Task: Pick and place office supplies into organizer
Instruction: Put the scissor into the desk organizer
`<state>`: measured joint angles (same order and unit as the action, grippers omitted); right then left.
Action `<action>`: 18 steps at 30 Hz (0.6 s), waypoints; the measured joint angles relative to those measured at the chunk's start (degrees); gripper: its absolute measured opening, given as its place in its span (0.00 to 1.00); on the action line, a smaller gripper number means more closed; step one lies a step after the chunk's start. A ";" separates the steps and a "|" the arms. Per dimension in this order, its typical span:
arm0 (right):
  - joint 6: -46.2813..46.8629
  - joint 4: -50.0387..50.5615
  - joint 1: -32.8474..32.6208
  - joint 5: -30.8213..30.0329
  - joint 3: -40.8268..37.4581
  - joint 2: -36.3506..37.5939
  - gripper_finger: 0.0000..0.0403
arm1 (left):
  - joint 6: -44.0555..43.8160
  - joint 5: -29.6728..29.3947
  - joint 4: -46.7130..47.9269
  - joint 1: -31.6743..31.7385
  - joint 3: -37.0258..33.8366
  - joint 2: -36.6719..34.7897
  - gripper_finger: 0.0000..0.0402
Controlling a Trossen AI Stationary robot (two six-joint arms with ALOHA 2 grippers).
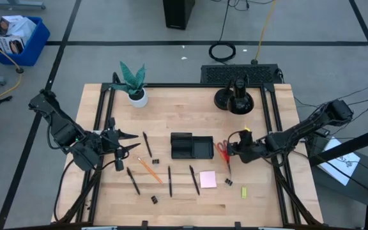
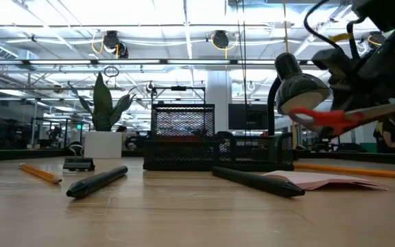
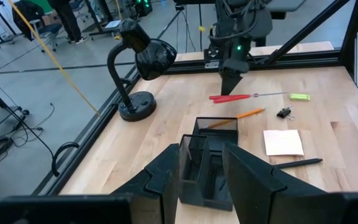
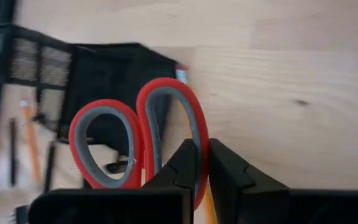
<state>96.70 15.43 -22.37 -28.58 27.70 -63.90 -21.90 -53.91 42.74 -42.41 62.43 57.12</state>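
While your right gripper [image 4: 202,163] was clamped on the scissors [image 1: 224,152], lifted just beside the organizer [image 1: 191,146], the carry was under way. Your left gripper [image 1: 128,142], fingers apart and empty, waited; next you needed to bring the scissors over a compartment

Table [image 1: 190,191]: pale wood under my arms, visible grain, smooth matt finish. Organizer [image 1: 191,147]: black metal mesh, matt. Scissors [image 4: 138,140]: glossy red plastic handles with grey lining, pinched in my right gripper [image 4: 202,163], whose fingers look like matt black plastic. Sticky-note pad [image 1: 207,179]: pink paper, flat finish. Pens [image 2: 96,181]: matt black.
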 joint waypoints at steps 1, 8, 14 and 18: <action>-1.06 -1.46 -0.22 -0.16 0.00 0.00 0.04 | -0.07 0.00 0.00 0.00 0.00 0.00 0.32; -11.48 -15.34 -1.89 -5.15 0.04 0.02 0.04 | -0.38 -0.04 -0.04 -0.01 0.00 -0.01 0.32; -22.94 -27.35 -3.24 -9.18 0.04 0.02 0.04 | -1.17 -0.04 -0.04 0.00 0.00 -0.01 0.32; -30.38 -35.17 -4.09 -9.35 0.04 0.02 0.04 | -1.31 -0.04 -0.04 -0.01 0.00 -0.01 0.32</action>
<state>66.32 -19.74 -26.46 -37.92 27.75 -63.88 -23.21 -53.95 42.70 -42.42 62.43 57.12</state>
